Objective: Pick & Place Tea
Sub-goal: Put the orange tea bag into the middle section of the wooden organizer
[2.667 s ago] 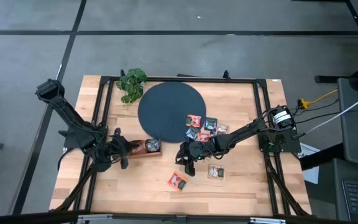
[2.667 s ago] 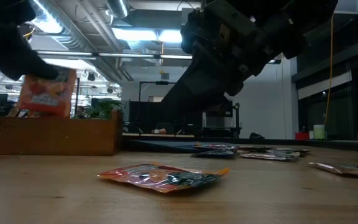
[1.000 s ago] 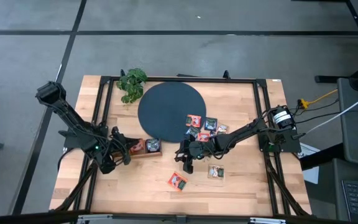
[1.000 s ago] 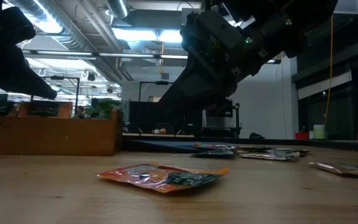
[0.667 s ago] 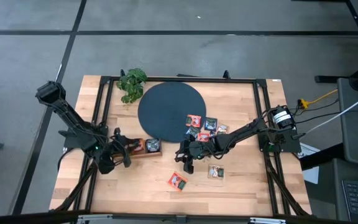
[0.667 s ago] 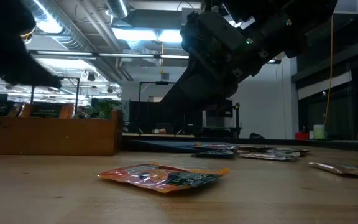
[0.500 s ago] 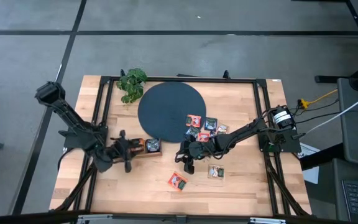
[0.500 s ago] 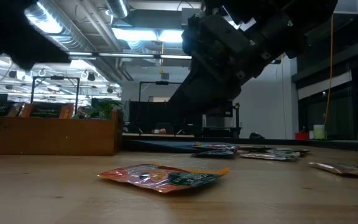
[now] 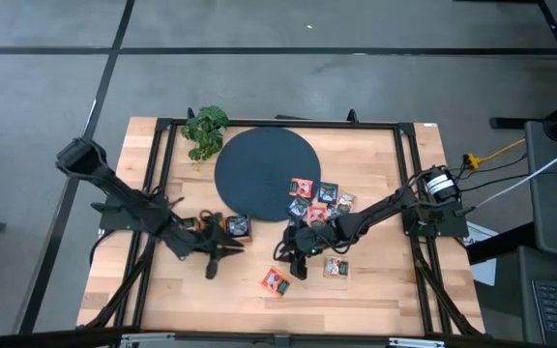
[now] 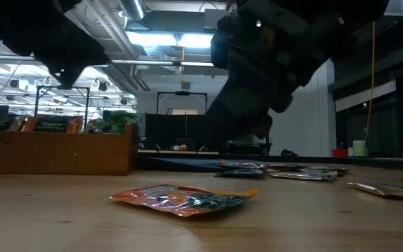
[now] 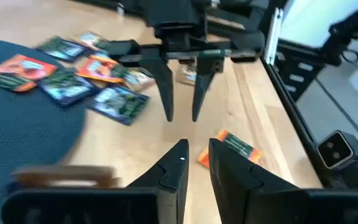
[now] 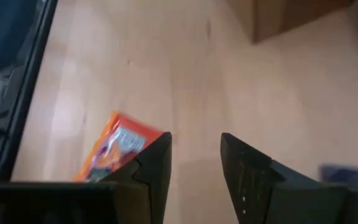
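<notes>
the lone orange-red sachet lies flat on the bare tabletop, toward the front edge and apart from the scattered cluster of sachets straddling the dark disc's edge. both arms crowd toward it. the right gripper hovers just beside the sachet on its right-rear side, fingers spread with nothing between them; in its own wrist view the sachet sits just off one finger, not yet centred in the gap. the left gripper reaches in from the other side, near the wooden tray, fingers narrowly parted and empty, with the sachet ahead and off to one side. the right arm looks the nearer by a clear margin. the sachet's long axis seems to run obliquely to the front edge, so the right gripper probably needs a small sideways shift before dropping.
</notes>
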Tool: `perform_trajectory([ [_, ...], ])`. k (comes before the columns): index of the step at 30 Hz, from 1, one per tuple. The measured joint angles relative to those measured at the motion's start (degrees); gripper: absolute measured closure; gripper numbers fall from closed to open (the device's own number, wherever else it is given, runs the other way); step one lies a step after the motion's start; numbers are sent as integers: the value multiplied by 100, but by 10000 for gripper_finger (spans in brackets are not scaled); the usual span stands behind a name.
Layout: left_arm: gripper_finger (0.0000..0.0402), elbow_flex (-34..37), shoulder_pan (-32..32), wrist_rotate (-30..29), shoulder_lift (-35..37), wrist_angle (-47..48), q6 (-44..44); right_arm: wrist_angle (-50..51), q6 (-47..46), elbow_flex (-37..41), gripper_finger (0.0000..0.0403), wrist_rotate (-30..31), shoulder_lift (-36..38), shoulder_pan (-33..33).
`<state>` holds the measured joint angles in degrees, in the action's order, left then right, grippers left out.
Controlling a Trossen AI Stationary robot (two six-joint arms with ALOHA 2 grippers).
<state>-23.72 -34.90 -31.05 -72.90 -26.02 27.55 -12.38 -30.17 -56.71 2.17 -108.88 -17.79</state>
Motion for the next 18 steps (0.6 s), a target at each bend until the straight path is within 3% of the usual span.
perform_trajectory([
  [8,364,-1039,177,909,-1301,366,-567,206,-266,2,263,-43,0,-289],
  [18,398,-2126,180,1408,-2433,1134,-585,229,-593,2,263,-34,0,-767],
])
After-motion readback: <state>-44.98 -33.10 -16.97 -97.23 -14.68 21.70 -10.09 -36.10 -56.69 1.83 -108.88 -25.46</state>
